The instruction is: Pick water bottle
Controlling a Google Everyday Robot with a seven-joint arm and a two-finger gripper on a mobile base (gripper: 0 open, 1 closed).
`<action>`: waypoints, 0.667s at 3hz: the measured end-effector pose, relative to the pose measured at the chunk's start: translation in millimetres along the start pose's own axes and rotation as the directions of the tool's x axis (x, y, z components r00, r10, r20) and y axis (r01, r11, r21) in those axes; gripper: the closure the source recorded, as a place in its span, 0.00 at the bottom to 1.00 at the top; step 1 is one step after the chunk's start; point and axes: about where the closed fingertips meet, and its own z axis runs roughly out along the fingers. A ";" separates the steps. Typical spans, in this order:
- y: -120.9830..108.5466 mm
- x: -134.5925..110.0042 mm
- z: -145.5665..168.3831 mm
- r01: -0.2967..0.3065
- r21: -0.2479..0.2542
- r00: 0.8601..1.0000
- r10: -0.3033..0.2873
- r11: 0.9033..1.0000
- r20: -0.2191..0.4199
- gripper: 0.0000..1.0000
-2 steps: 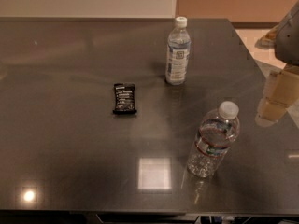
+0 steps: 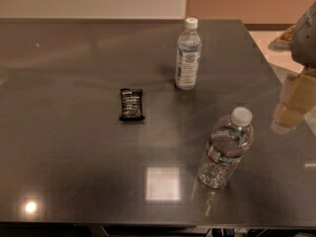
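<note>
The water bottle is wide, clear and ribbed, with a white cap and a narrow red-edged label band. It stands upright on the dark table at the front right. My gripper is at the right edge of the camera view, beige below the grey arm. It hangs over the table's right side, to the right of the water bottle and slightly behind it, and is apart from it.
A slimmer, taller bottle with a white-blue label stands upright at the back middle. A black snack bar lies flat left of centre. The table's right edge runs close under the gripper, with pale floor beyond.
</note>
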 end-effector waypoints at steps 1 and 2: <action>9.2 -7.7 -4.8 0.049 -0.038 0.997 -0.047 0.998 0.063 0.00; 30.2 -18.3 -2.8 0.114 -0.101 0.983 -0.098 0.988 0.153 0.00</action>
